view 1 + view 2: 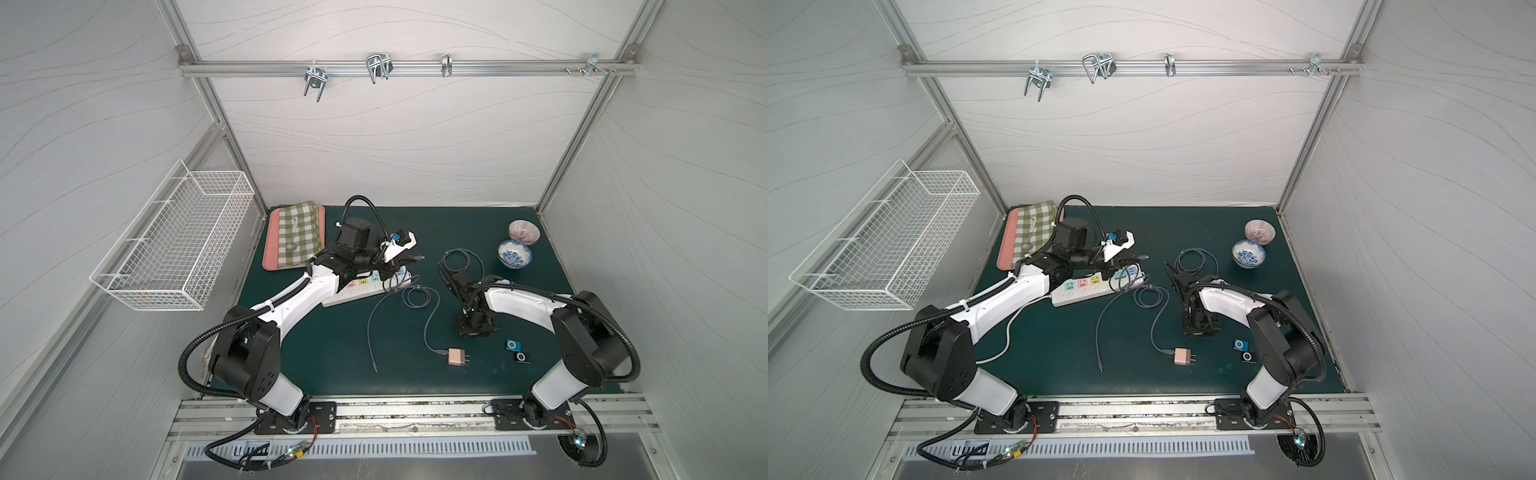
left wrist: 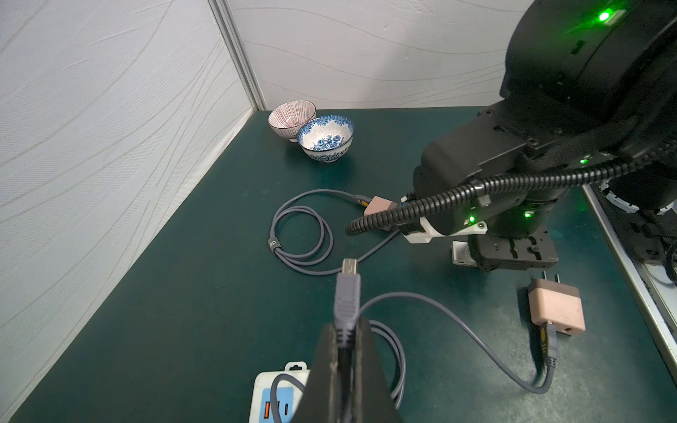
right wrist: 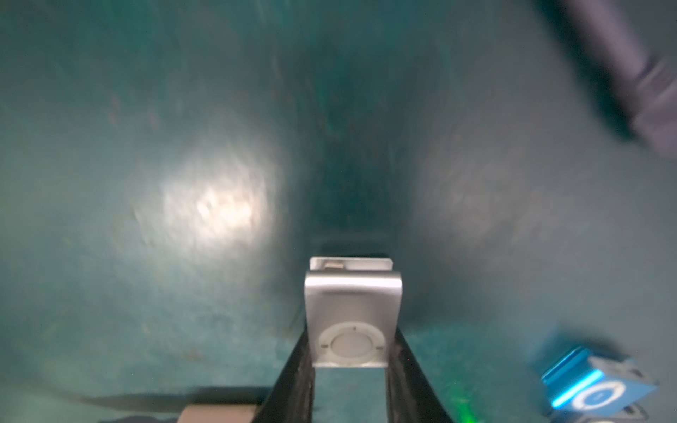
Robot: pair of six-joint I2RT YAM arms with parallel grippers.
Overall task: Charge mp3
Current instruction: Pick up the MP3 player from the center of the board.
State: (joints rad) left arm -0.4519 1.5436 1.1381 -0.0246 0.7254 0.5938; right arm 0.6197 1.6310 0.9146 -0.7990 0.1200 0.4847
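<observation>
- White panelled walls are seen enclosing a dark green surface [image 1: 332, 353], viewed from above, with one robot arm based at each front corner.
- The left pincer [image 2: 347, 329] is seen raised over the far end of a white power strip [image 1: 357, 293]. It is clamped tight on the grey cable plug [image 2: 348, 289], whose metal tip is left sticking out past the fingertips.
- The right pincer [image 3: 351, 340] is pointed down near the middle right of the surface. Its jaws are set narrow and pressed against both sides of the silver mp3 player [image 3: 351, 304]. Whether the player is touching the surface cannot be told.
- A blue mp3 player [image 1: 513, 344] and a black mp3 player [image 1: 520, 357] are laid just beside each other on the surface, near the right arm and towards the front.
- A pink charger adapter [image 1: 457, 356] is laid near the front centre, with a grey cable [image 1: 428, 324] plugged into it and coiled beside the strip.
- Two bowls are placed at the far right: a pink striped bowl [image 1: 524, 231] and a blue patterned bowl [image 1: 515, 253], touching.
- A pink tray [image 1: 270, 245] is set at the far left, covered by a green checked cloth [image 1: 301, 237].
- A white wire basket [image 1: 178, 237] is hung on the left wall.
</observation>
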